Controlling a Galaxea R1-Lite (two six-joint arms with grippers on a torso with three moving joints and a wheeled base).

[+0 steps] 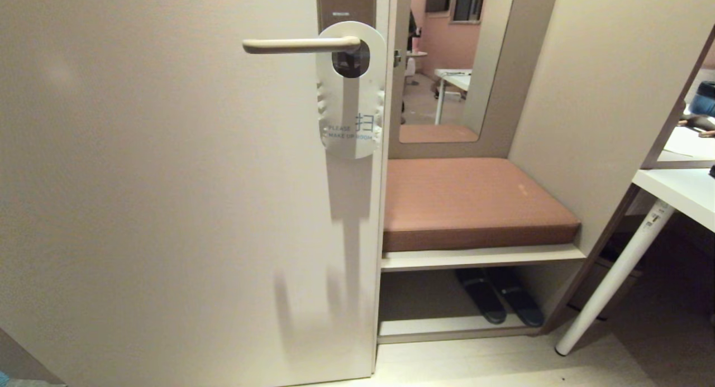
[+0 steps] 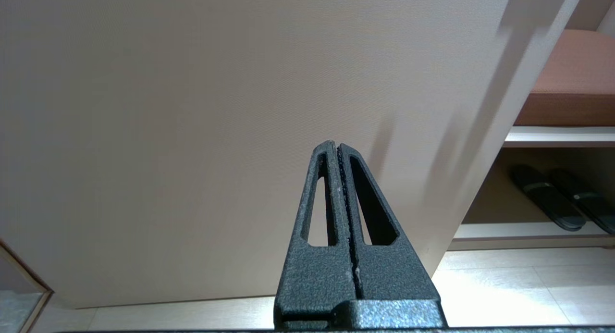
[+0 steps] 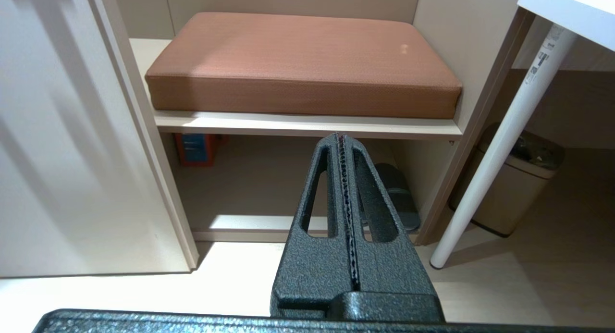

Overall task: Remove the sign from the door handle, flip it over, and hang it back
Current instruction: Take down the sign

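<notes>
In the head view the sign (image 1: 351, 105) hangs by its round hole from the cream door handle (image 1: 299, 44), white face out, reading "PLEASE MAKE UP ROOM". The handle juts left from a brown backplate (image 1: 346, 1) near the door's right edge. Neither arm shows in the head view. My left gripper (image 2: 335, 144) is shut with nothing in it, low down and pointing at the bare door panel. Also shut and empty, my right gripper (image 3: 340, 136) points at the shelf under the bench. The sign and handle are outside both wrist views.
Right of the door (image 1: 167, 208) stands a bench nook with a brown cushion (image 1: 469, 200), a mirror (image 1: 447, 63) above it and dark slippers (image 1: 500, 300) on the shelf below. A white table leg (image 1: 611, 278) slants at the right, with a bin (image 3: 516, 179) behind it.
</notes>
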